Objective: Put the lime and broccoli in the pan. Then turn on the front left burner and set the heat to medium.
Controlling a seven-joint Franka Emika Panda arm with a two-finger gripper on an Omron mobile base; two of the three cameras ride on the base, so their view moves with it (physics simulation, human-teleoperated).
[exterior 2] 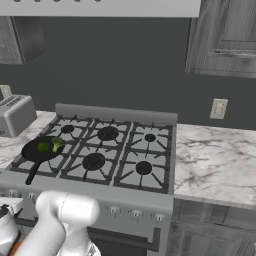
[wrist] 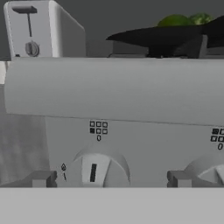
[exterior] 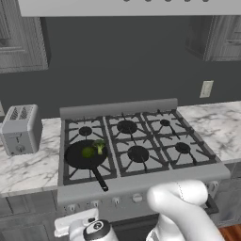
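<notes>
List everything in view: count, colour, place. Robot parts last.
pan: one, black, on the front left burner, handle toward the stove's front edge.
lime: one, yellowish green, in the pan.
broccoli: one, dark green, in the pan beside the lime.
stove: one, grey, six black burners, between the counters.
knobs: grey, a row on the stove front.
toaster: one, white-grey, on the counter left of the stove.
counter: marbled white, both sides of the stove.
wall outlets: two, pale, on the dark wall.
gripper: one, fingertips straddling the leftmost knob, open.
arm: white, low before the stove.
</notes>
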